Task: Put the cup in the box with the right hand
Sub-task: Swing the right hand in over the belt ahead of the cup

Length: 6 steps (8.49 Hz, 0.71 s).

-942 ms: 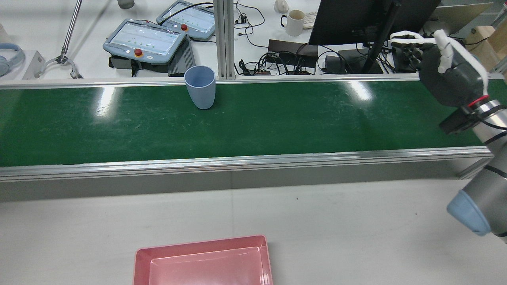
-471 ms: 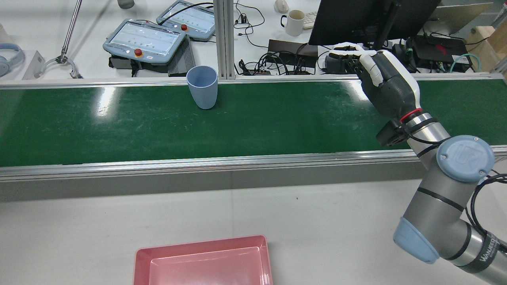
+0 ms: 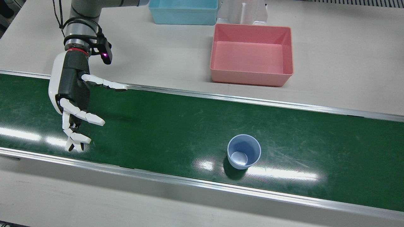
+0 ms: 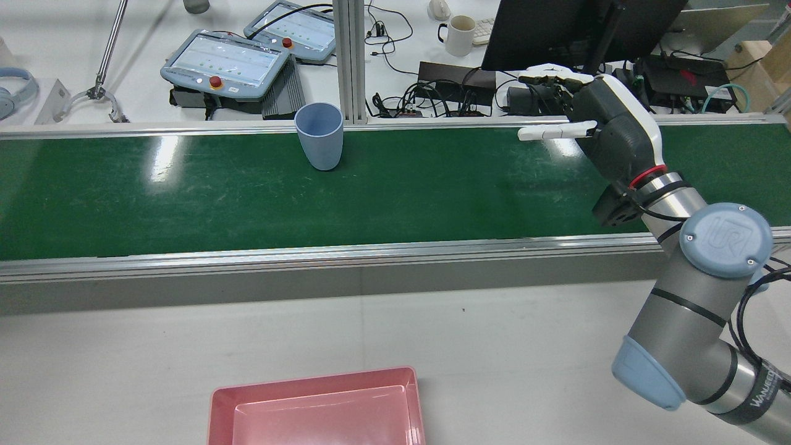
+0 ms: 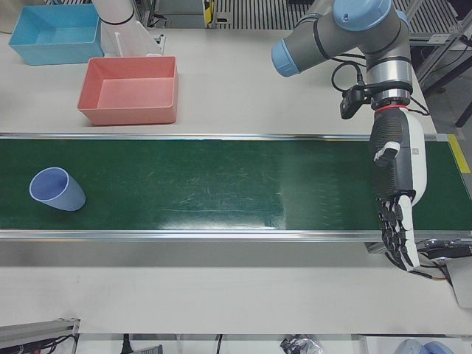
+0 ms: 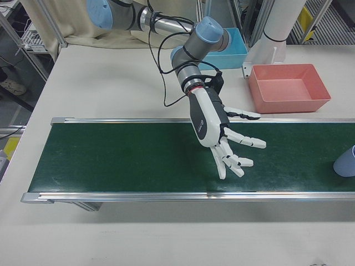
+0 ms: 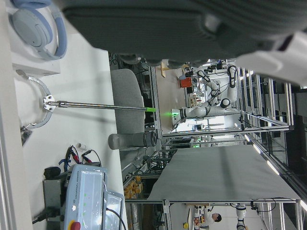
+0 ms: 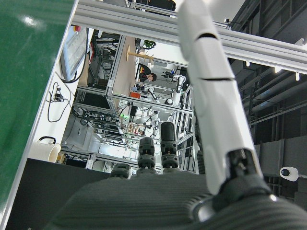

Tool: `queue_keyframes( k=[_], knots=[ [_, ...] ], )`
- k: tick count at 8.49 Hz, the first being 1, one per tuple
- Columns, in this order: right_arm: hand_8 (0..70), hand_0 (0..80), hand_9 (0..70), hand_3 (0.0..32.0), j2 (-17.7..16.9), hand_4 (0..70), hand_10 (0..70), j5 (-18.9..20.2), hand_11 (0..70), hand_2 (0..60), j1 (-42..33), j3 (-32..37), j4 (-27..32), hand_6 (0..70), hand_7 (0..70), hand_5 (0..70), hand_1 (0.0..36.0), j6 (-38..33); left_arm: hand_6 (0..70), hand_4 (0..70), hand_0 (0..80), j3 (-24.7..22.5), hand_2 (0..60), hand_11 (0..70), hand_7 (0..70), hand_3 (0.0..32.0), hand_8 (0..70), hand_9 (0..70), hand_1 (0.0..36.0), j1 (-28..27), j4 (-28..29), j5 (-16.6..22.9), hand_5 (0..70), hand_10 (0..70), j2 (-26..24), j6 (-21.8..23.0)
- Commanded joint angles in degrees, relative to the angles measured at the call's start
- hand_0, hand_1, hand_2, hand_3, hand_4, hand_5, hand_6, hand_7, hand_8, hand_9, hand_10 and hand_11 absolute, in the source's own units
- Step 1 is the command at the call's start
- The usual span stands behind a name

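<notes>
A light-blue cup (image 3: 244, 151) stands upright on the green belt (image 3: 164, 126), near the edge far from the robot. It also shows in the rear view (image 4: 318, 143), the left-front view (image 5: 55, 189) and the right-front view (image 6: 346, 160). The pink box (image 3: 251, 78) sits empty on the white table beside the belt, and shows in the rear view (image 4: 315, 380). My right hand (image 3: 71, 94) is open with fingers spread over the belt, well to the side of the cup; it also shows in the rear view (image 4: 609, 133) and the right-front view (image 6: 213, 124). My left hand (image 5: 397, 177) hangs open over the belt's other end.
A blue bin (image 3: 183, 12) and a white pedestal (image 3: 243, 12) stand behind the pink box. Past the belt's far rail are teach pendants (image 4: 225, 62), a monitor (image 4: 556, 31), cables and a mug (image 4: 459, 34).
My right arm swung in from the rear view's right edge toward the cup and the hand closed a little, thumb out. The cup drifted slightly right along the belt.
</notes>
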<state>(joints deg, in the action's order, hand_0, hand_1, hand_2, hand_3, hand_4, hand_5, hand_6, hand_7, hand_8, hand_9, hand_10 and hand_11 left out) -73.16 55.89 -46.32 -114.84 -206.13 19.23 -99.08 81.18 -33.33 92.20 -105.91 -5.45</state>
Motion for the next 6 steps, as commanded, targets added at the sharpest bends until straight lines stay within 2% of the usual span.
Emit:
queue_keyframes(
  k=[1, 2, 3, 4, 6],
  knots=[
    [9.5, 61.2, 14.9, 0.4, 5.01, 33.0, 0.0, -0.34, 1.1, 11.8, -0.26, 7.4, -0.41, 7.7, 39.3, 7.1, 26.3, 0.63, 0.0, 0.0, 0.0, -0.06, 0.0, 0.0, 0.0, 0.0, 0.0, 0.0, 0.0, 0.03, 0.11, 0.0, 0.0, 0.0, 0.0, 0.0],
    [9.3, 58.7, 15.4, 0.0, 7.83, 35.3, 0.0, -0.34, 0.6, 13.6, -0.26, 10.57, -0.33, 8.1, 41.4, 6.4, 24.7, 0.63, 0.0, 0.0, 0.0, 0.03, 0.0, 0.0, 0.0, 0.0, 0.0, 0.0, 0.0, 0.03, 0.11, 0.0, 0.0, 0.0, 0.0, 0.0],
    [8.9, 56.6, 14.6, 0.0, 10.55, 32.6, 0.2, -0.51, 1.6, 12.5, -0.26, 13.22, -0.33, 7.8, 39.7, 6.0, 22.9, 0.63, 0.0, 0.0, 0.0, -0.06, 0.0, 0.0, 0.0, 0.0, 0.0, 0.0, 0.0, 0.03, 0.11, 0.0, 0.0, 0.0, 0.0, 0.0],
    [8.6, 53.7, 14.5, 0.0, 12.93, 31.9, 0.6, -0.08, 2.1, 11.4, -0.26, 16.29, -0.24, 7.5, 39.3, 5.3, 20.2, 0.63, 0.0, 0.0, 0.0, 0.03, 0.0, 0.0, 0.0, 0.0, 0.0, 0.0, 0.0, -0.06, 0.11, 0.0, 0.0, 0.0, 0.0, 0.0],
    [7.5, 48.5, 14.0, 0.0, 16.45, 36.4, 0.0, -0.08, 0.0, 6.1, 0.09, 21.21, -0.06, 7.1, 40.9, 2.8, 12.8, 0.98, 0.0, 0.0, 0.0, -0.06, 0.0, 0.0, 0.0, 0.0, 0.0, 0.0, 0.0, -0.06, -0.07, 0.0, 0.0, 0.0, 0.0, 0.0]
  ],
)
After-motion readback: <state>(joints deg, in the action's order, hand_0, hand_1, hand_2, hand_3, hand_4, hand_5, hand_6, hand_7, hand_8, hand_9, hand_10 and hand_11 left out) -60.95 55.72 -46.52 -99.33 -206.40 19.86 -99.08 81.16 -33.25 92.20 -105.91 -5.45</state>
